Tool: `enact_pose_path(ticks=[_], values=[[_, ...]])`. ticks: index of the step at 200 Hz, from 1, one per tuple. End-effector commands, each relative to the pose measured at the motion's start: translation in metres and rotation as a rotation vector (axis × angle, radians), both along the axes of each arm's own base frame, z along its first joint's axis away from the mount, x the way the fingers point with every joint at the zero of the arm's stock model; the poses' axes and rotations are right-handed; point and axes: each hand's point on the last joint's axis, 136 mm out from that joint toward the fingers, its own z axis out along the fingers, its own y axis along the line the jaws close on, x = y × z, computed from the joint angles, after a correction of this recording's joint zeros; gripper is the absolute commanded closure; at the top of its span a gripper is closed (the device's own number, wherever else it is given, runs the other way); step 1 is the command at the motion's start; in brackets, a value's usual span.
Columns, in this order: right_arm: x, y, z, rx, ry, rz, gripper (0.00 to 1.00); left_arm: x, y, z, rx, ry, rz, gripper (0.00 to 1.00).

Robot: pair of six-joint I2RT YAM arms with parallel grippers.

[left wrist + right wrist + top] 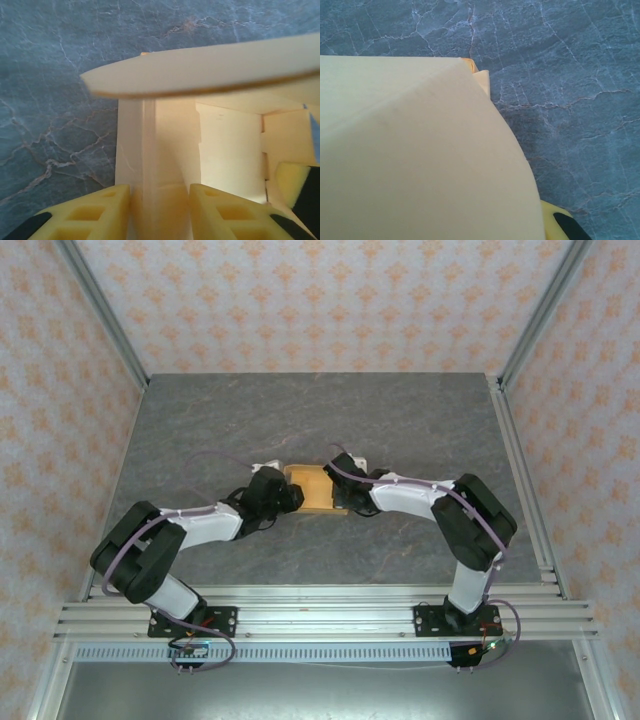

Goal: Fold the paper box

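The paper box point(318, 488), tan card partly folded up, sits mid-table between both grippers. My left gripper point(160, 202) is at its left end, open, its yellow fingers point(100, 215) straddling an upright card wall point(149, 150). A rounded flap point(200, 70) hangs across the box's open inside. My right gripper point(352, 483) is at the box's right end. In the right wrist view that flap point(420, 160) covers the jaws, with one yellow fingertip point(560, 222) showing under its edge. The gripper is nearly shut behind this flap.
The box rests on a grey marbled table point(400, 420) with bare surface all round it. Aluminium rails point(520, 470) edge the table at right and left, and patterned walls stand behind. Both arms reach inward from the near edge.
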Motion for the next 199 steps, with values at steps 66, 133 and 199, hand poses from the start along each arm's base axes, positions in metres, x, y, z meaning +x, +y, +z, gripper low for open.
enact_pose_path(ticks=[66,133,199], values=[[-0.014,0.016,-0.003,0.012,0.031,0.044,0.89,0.001,0.009,-0.017,0.389,0.02,0.0,0.68],[-0.014,0.017,-0.001,0.008,0.032,0.047,0.89,0.001,-0.007,-0.03,0.435,0.049,-0.032,0.72],[-0.016,0.017,-0.002,-0.007,0.038,0.05,0.89,-0.003,-0.004,-0.057,0.603,0.099,-0.046,0.77]])
